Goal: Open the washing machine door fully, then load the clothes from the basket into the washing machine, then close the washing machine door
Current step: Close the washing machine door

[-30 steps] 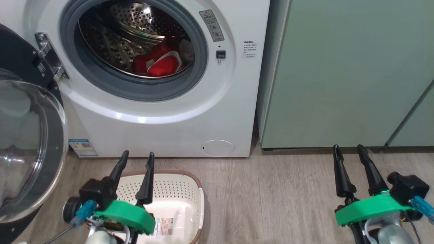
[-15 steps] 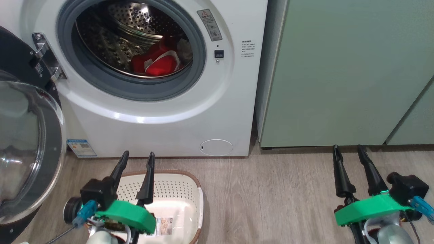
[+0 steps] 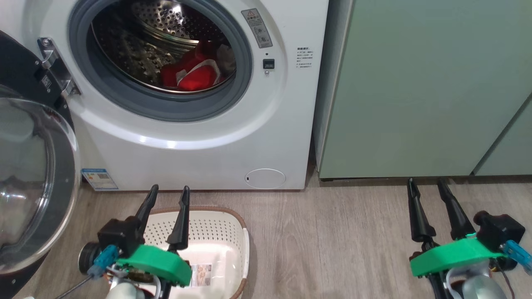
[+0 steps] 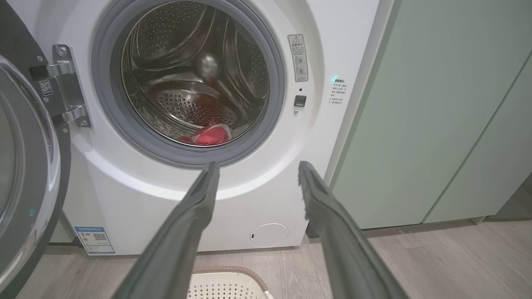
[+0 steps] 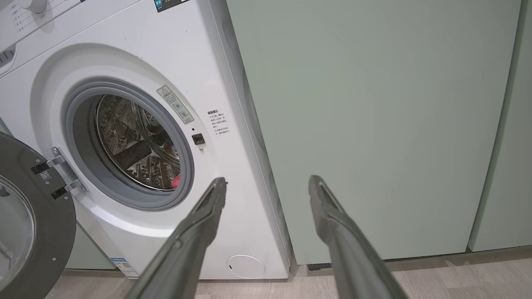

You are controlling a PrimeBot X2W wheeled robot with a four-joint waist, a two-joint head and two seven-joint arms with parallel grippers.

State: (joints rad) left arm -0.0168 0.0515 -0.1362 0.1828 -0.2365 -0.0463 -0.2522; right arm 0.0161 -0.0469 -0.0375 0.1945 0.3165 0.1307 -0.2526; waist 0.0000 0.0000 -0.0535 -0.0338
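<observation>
The white washing machine (image 3: 199, 158) (image 4: 249, 199) (image 5: 232, 216) faces me with its drum mouth uncovered. Its door (image 3: 29, 174) (image 4: 25, 174) (image 5: 29, 224), black-rimmed with a glass bowl, hangs swung out at the left. Red and white clothes (image 3: 193, 72) (image 4: 210, 135) lie low in the steel drum. The cream basket (image 3: 226, 249) (image 4: 226, 282) stands on the floor before the machine, only its bare base and label showing. My left gripper (image 3: 168, 193) (image 4: 257, 168) hovers open over the basket's left part. My right gripper (image 3: 426, 185) (image 5: 266, 182) is open over the floor at the right.
Pale green cabinets (image 3: 424, 87) (image 5: 374, 124) stand right of the washer. Wood-look floor (image 3: 332, 241) lies between the basket and my right gripper. A small round white panel (image 3: 264, 178) sits low on the washer front.
The whole head picture has shifted slightly, so the camera has moved a little. Both grippers stay open in the same places, and the clothes and door have not moved.
</observation>
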